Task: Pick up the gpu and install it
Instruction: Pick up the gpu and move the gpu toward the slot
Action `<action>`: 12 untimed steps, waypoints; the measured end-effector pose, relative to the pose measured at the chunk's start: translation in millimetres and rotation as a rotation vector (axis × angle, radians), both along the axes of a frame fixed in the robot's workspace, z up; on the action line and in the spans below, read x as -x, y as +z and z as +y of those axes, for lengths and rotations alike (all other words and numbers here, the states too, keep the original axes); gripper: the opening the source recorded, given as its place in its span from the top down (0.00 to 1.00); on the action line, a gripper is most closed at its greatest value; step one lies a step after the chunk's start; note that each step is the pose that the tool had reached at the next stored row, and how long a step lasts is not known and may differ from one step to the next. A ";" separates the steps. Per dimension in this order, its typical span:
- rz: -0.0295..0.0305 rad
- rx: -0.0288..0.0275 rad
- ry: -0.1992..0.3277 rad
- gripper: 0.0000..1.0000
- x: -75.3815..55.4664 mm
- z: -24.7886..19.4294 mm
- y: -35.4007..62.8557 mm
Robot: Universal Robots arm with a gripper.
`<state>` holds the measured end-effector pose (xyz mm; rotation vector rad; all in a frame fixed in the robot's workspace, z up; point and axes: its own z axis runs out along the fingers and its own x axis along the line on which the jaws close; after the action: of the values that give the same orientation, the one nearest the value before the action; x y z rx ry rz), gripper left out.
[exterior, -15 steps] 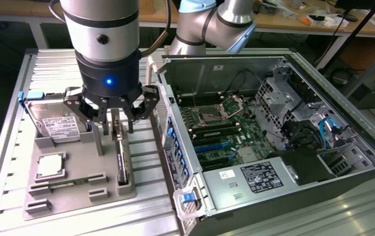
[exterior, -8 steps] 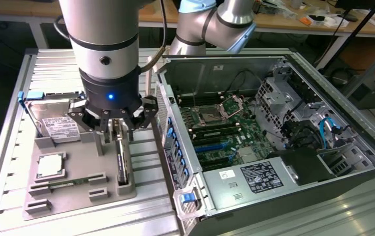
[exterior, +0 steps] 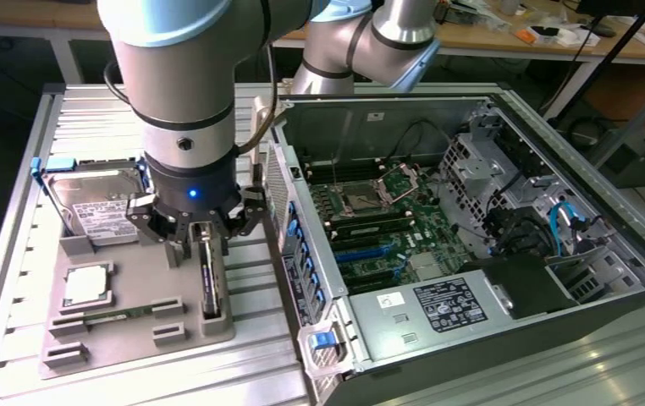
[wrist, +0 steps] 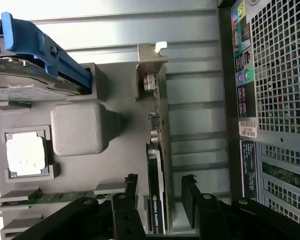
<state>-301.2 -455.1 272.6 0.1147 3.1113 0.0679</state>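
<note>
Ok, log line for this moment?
gripper: open, jaws either side of gpu | gpu: on edge in gray holder, not lifted | computer case: side open

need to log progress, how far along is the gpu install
Done: the open gripper straddles the gpu, one finger each side. In hand: nothing; the card stands on edge in its grey holder. Left: lifting it and seating it on the motherboard.
</note>
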 end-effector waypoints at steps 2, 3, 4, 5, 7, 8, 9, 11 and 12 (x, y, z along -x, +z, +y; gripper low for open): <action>0.0000 0.0000 0.000 0.52 0.0 0.8 -2.3; -0.0001 -0.0001 0.000 0.52 0.0 1.1 -3.9; -0.0001 -0.0001 0.000 0.52 0.0 1.3 -4.6; 0.0000 0.0000 0.000 0.52 0.0 1.5 -5.6; 0.0000 -0.0001 0.000 0.52 0.1 2.0 -8.8; 0.0000 0.0000 0.000 0.52 0.1 2.1 -10.0; 0.0000 0.0000 0.000 0.52 0.2 2.3 -11.1; 0.0000 -0.0001 0.000 0.52 0.3 2.5 -13.4; 0.0000 0.0000 0.000 0.52 0.3 2.6 -14.4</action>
<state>-301.6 -452.5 258.2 0.1150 3.1113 0.0679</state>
